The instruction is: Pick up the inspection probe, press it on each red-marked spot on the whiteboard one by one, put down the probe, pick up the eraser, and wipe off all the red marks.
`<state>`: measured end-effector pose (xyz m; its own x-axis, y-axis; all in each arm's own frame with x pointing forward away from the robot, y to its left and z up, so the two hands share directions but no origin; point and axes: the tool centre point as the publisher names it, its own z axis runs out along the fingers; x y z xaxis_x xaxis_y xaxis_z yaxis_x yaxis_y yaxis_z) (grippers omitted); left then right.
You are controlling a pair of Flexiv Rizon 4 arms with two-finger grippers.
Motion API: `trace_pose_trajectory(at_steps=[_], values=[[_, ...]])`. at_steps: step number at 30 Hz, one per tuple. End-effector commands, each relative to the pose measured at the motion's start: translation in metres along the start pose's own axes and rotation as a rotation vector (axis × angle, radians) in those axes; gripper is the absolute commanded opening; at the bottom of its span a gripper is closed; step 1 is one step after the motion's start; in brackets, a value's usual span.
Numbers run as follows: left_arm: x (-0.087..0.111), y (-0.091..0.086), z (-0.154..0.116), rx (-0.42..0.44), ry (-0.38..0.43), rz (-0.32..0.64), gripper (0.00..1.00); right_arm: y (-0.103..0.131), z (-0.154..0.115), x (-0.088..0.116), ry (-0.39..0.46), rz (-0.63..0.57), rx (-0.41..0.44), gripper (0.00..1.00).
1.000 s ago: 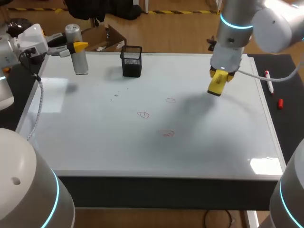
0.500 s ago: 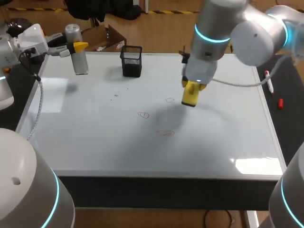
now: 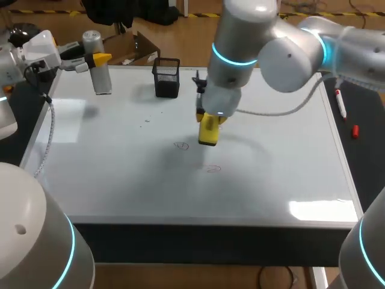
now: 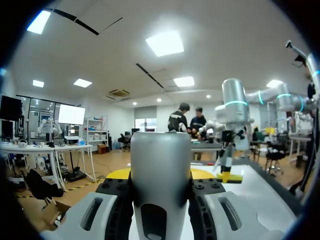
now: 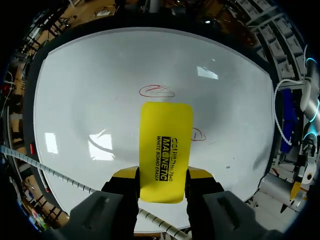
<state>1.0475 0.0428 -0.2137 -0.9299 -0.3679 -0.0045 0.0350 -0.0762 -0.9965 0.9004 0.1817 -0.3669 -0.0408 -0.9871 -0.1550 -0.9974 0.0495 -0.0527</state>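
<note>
- While reaching in from the upper right of the frame to the middle of the whiteboard (image 3: 120, 174), grips the yellow eraser (image 3: 209, 130) in the right gripper (image 3: 209, 125), closed against its two long sides.
- Points the eraser down at the board; cannot tell whether it touches the surface.
- From the right wrist, shows the eraser (image 5: 165, 150) clamped between the yellow tips of that gripper (image 5: 163, 176), with one red mark (image 5: 156, 91) just ahead of the eraser and another red mark (image 5: 197, 134) close beside it.
- In the head view, leaves one red mark (image 3: 181, 145) just left of the eraser and one red mark (image 3: 212, 169) below it, both apart from it.
- Holds the inspection probe (image 3: 99, 69) upright at the upper left of the frame in the left gripper (image 3: 100, 58), closed on its upper part, with its foot hanging above the whiteboard.
- From the left wrist, shows the silver probe (image 4: 160, 160) filling the gap of the left gripper (image 4: 161, 175), pressed from both sides.
- Elsewhere: black mesh cup (image 3: 166, 77) at upper centre of the board; red marker (image 3: 340, 102) and red cap (image 3: 355, 130) on the dark table (image 3: 361, 162) at the right edge.
</note>
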Motion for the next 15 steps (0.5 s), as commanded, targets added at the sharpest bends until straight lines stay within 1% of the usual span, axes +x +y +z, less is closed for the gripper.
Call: trace_pose_trajectory(at_steps=[1,6,9,13,15], values=[[0.001,-0.001,0.0,0.0,-0.003,0.002,0.0,-0.002,0.016,-0.027,0.019,-0.029,-0.02,0.0],[0.001,-0.001,0.0,0.0,-0.003,0.002,0.0,0.0,0.031,-0.047,0.032,-0.073,-0.049,0.0],[0.001,-0.001,0.0,0.0,-0.003,0.002,0.0,0.001,0.04,-0.054,0.036,-0.074,-0.062,0.0],[0.001,-0.001,0.0,0.0,-0.003,0.002,0.0,0.004,0.049,-0.064,0.057,-0.09,-0.074,0.0],[0.001,-0.001,0.0,0.0,-0.003,0.002,0.0,0.006,0.054,-0.07,0.083,-0.109,-0.074,0.0]])
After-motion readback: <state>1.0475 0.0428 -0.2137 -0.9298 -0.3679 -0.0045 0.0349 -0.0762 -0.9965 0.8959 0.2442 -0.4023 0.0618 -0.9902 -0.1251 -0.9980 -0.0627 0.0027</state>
